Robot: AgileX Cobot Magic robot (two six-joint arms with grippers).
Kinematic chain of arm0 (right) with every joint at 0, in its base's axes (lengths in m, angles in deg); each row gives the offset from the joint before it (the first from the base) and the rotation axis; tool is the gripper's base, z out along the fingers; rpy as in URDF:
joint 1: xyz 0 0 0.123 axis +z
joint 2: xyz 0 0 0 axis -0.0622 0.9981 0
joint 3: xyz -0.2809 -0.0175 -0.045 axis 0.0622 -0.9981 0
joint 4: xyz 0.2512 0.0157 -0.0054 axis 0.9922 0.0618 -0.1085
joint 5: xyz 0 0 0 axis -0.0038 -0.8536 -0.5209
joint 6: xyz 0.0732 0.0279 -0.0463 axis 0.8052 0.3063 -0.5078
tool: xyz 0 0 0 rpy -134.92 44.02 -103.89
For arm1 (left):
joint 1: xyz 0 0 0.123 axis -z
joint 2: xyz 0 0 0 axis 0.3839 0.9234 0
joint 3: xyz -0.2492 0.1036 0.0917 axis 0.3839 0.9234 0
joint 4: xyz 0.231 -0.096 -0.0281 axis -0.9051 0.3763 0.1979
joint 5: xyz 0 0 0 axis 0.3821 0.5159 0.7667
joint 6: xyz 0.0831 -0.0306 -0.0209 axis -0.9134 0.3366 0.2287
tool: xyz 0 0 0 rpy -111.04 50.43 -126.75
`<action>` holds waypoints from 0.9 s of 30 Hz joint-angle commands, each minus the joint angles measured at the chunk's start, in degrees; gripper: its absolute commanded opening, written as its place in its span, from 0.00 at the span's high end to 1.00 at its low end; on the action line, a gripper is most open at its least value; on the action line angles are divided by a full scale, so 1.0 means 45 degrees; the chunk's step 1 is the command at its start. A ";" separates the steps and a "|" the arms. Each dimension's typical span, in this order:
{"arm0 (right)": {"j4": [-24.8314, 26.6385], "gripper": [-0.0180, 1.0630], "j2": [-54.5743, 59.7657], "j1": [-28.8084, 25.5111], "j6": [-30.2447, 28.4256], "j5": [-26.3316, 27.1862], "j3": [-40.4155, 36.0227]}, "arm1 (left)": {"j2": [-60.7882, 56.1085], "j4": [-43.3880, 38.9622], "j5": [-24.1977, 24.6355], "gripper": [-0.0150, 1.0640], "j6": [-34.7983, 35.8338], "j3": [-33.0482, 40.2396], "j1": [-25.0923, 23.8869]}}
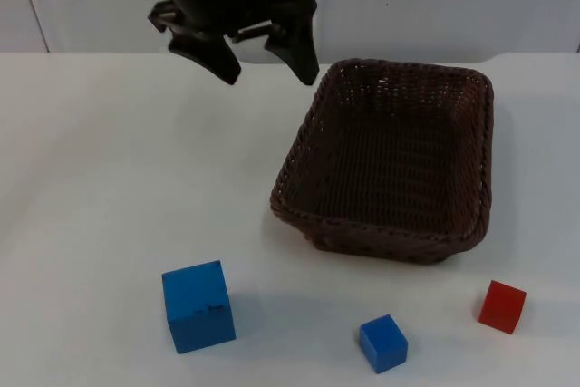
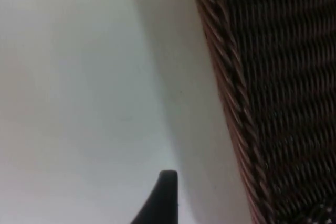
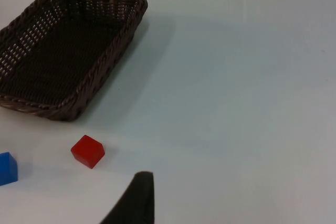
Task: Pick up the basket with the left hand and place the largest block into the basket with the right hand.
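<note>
White tabletop [image 1: 109, 178] runs back to a grey wall. Left tool [image 1: 270, 68] hovers with its fingers spread and nothing between them, just beside the far left corner of the basket [image 1: 390, 156], apart from the rim. From the left wrist the basket's woven wall [image 2: 273, 98] stands close alongside. Basket sits flat on the tabletop with nothing in it. Near the front edge lie a big blue block [image 1: 198, 305], a small blue block [image 1: 382, 343] and a red block [image 1: 502, 305], well apart from each other. Right tool's state cannot be told; its wrist view takes in the basket, red block [image 3: 87, 151] and small blue block [image 3: 7, 168].
</note>
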 commanded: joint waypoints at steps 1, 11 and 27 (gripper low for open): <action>-0.0073 0.02 -0.0044 -0.0073 -0.0030 0.0108 -0.0008 | 0.0866 -0.0173 0.0349 0.19 0.0540 -0.0930 0.0061; -0.0049 0.02 -0.0044 -0.0073 -0.0030 0.0108 -0.0008 | 0.2467 0.0107 0.0625 0.19 0.0617 -0.2085 0.0239; -0.0049 0.02 -0.0044 -0.0073 -0.0030 0.0108 -0.0008 | 0.4047 -0.0043 0.0509 0.19 0.0617 -0.2828 0.0849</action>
